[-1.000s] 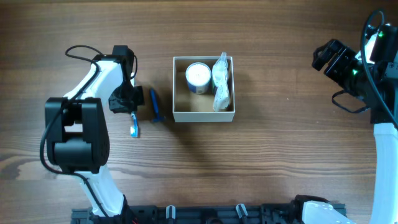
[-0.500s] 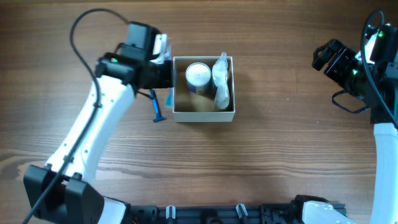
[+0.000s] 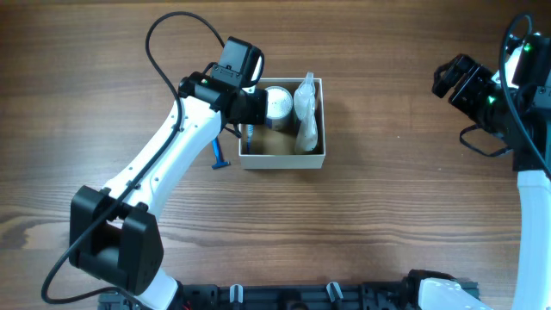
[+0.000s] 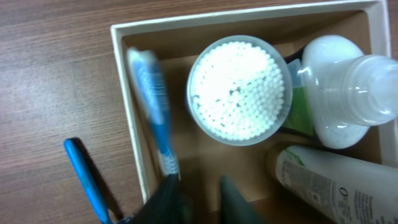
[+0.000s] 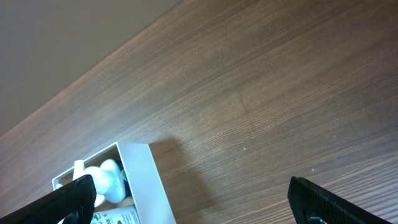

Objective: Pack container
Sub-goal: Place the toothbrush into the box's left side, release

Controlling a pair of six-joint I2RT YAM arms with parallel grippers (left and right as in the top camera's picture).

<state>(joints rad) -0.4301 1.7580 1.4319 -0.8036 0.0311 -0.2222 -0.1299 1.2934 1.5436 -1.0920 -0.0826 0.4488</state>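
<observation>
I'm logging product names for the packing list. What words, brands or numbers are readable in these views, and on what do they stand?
No text here can be read.
White tube in the container: rows of small dark print, too blurred to read.
Green label behind the cotton swab jar: mostly hidden, no legible words.

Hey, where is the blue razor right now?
In the overhead view the blue razor lies on the table, just outside the container and its left wall, near the front corner.
</observation>
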